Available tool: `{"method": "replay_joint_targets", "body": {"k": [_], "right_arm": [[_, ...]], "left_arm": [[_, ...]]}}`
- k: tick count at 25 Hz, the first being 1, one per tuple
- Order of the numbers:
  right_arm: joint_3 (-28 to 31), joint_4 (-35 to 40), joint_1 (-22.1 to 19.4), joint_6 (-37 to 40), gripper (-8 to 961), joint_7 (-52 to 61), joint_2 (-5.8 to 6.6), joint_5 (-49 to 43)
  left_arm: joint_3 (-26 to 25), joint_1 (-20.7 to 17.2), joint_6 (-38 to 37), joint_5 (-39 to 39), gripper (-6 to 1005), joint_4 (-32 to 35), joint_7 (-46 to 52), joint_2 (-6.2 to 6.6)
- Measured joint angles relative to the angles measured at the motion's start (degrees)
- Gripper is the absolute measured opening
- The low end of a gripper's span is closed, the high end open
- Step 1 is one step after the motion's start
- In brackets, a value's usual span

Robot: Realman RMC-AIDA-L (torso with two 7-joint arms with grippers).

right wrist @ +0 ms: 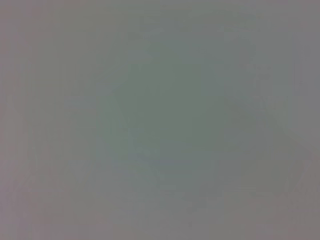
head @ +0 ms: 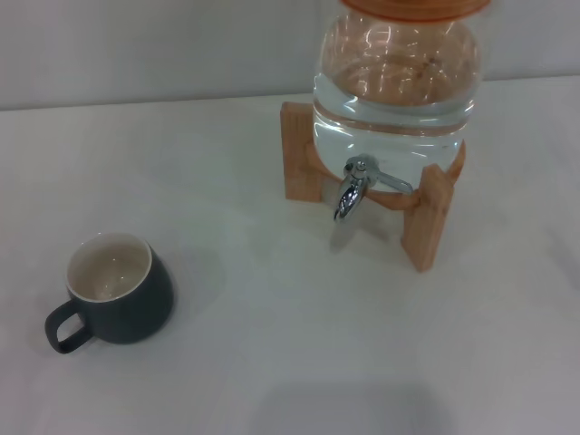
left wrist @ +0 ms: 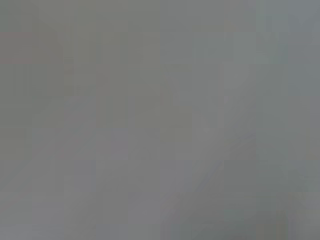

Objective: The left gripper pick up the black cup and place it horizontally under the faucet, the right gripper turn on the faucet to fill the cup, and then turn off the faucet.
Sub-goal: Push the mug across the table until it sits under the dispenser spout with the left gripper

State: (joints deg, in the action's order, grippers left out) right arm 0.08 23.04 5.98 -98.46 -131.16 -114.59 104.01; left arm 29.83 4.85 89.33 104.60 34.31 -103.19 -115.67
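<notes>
The black cup (head: 120,290) stands upright on the white table (head: 272,344) at the front left, cream inside showing, its loop handle pointing to the front left. The chrome faucet (head: 355,185) sticks out from a clear water jug (head: 395,82) on a wooden stand (head: 428,216) at the back right; its spout curves down over bare table. Neither gripper shows in the head view. Both wrist views show only a plain grey blur with no fingers and no objects.
The jug is part full of water and has an orange-brown band at its top. A pale wall runs behind the table. A faint shadow lies on the table at the front middle.
</notes>
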Motion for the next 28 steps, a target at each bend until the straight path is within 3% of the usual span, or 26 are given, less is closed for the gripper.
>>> {"method": "replay_joint_targets", "body": {"k": [6, 8, 9, 10, 15, 22, 28], "right_arm": [[0.01, 4.23, 0.37, 3.69, 841, 4.75, -0.05, 3.48], [0.01, 5.14, 0.85, 5.75, 841, 4.88, 0.01, 3.88], [0.0, 5.96, 1.76, 8.11, 841, 4.88, 0.21, 3.88], [0.0, 5.96, 1.76, 8.11, 841, 4.88, 0.21, 3.88], [-0.41, 8.12, 4.08, 13.21, 841, 5.34, 1.03, 3.55], [-1.59, 9.93, 5.63, 16.08, 841, 6.34, 3.48, 3.38], [-1.57, 11.56, 5.81, 16.0, 841, 6.36, 2.8, 3.38]], "left_arm": [[-0.1, -2.55, 6.13, -8.38, 862, 8.47, 10.75, 1.63], [-0.16, -3.53, 6.52, -10.53, 860, 11.32, 12.41, 1.12], [-0.74, -4.62, 6.05, -12.5, 859, 13.68, 12.99, -0.39], [-0.74, -4.62, 6.05, -12.5, 858, 13.68, 12.99, -0.39], [-4.11, -7.4, 5.79, -14.88, 854, 15.27, 12.04, -4.06], [-3.83, -8.06, 6.28, -17.8, 848, 8.92, 7.48, -3.96], [-3.82, -6.14, 5.09, -20.98, 843, 6.71, 4.69, -3.89]]}}
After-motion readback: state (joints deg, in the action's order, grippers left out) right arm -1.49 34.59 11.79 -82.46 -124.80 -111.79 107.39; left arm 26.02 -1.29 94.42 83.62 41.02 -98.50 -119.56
